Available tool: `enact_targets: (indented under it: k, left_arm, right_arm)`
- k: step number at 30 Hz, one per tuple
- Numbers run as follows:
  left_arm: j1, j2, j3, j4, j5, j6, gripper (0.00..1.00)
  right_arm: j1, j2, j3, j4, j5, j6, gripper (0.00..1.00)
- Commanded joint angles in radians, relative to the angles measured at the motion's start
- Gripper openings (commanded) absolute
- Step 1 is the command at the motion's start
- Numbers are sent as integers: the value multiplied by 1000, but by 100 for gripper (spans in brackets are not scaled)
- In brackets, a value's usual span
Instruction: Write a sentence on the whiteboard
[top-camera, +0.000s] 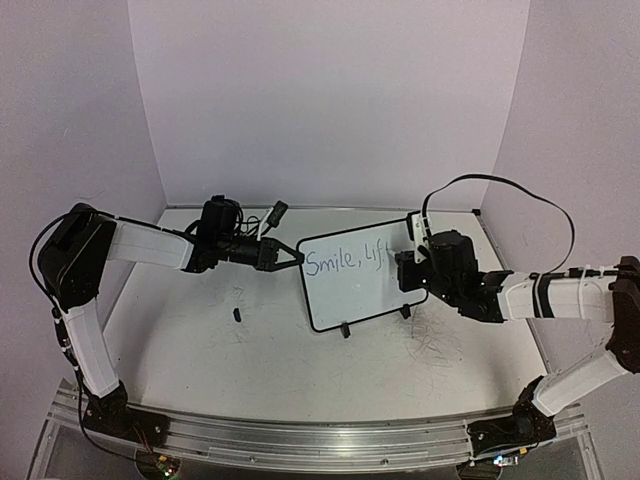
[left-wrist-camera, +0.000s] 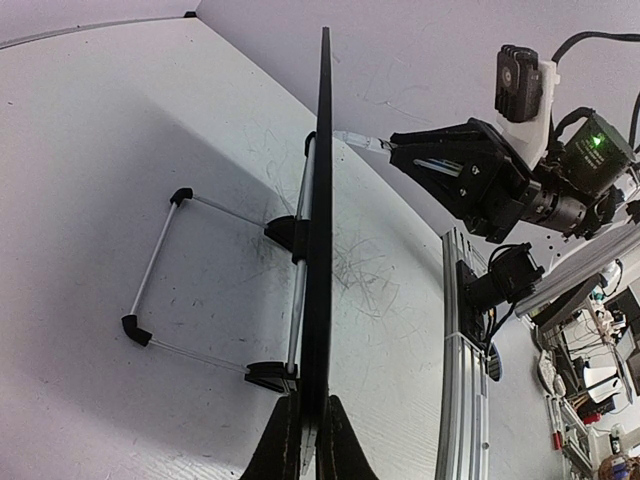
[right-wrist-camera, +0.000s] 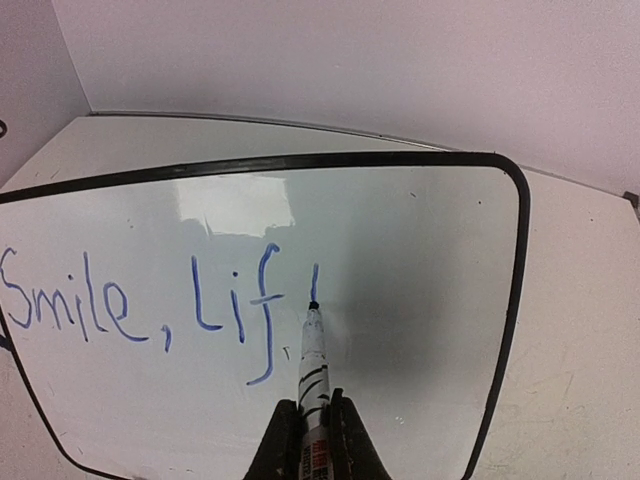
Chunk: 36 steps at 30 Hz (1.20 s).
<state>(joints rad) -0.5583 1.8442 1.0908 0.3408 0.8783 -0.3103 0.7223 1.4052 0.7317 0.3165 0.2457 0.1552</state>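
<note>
The whiteboard (top-camera: 355, 280) stands upright on its black feet mid-table. It shows edge-on in the left wrist view (left-wrist-camera: 322, 200) and face-on in the right wrist view (right-wrist-camera: 420, 250). The sentence (right-wrist-camera: 130, 300) reads "Smile, Lif" in blue, with a short new stroke (right-wrist-camera: 314, 283) after it. My left gripper (left-wrist-camera: 308, 440) is shut on the board's left edge, also seen from above (top-camera: 290, 256). My right gripper (right-wrist-camera: 312, 440) is shut on a white marker (right-wrist-camera: 314, 370) whose tip touches the board at the stroke's lower end. From above, the right gripper (top-camera: 410, 262) is at the board's right side.
A small black cap-like piece (top-camera: 237, 314) lies on the tabletop left of the board. The board's wire stand (left-wrist-camera: 160, 265) reaches out behind it. Grey scuff scribbles (top-camera: 435, 345) mark the table in front of the board's right end. An aluminium rail (top-camera: 300, 440) runs along the near edge.
</note>
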Motion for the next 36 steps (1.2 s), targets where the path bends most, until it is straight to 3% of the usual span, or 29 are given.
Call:
enact_targets:
  k: [1,9,13,18,36]
  left_arm:
    - [1,-36,17,-2,22,2,0]
    - [1,-37,17,-2,21,3,0]
    - [1,-39,17,-2,22,4,0]
    - [1,-40,17,-2,22,2,0]
    - [1,-42,16,-2,22,4,0]
  right_arm:
    - [-4,-18,-17,-26,15,16,0]
    - [-4,-83,-18,-17,88,16,0]
    - [-4,-124,-30,41,-39,-20,0]
    - [-4,-53,16,41,-98,-32,0]
    - [-4,-21,34,64,-31,-32,0]
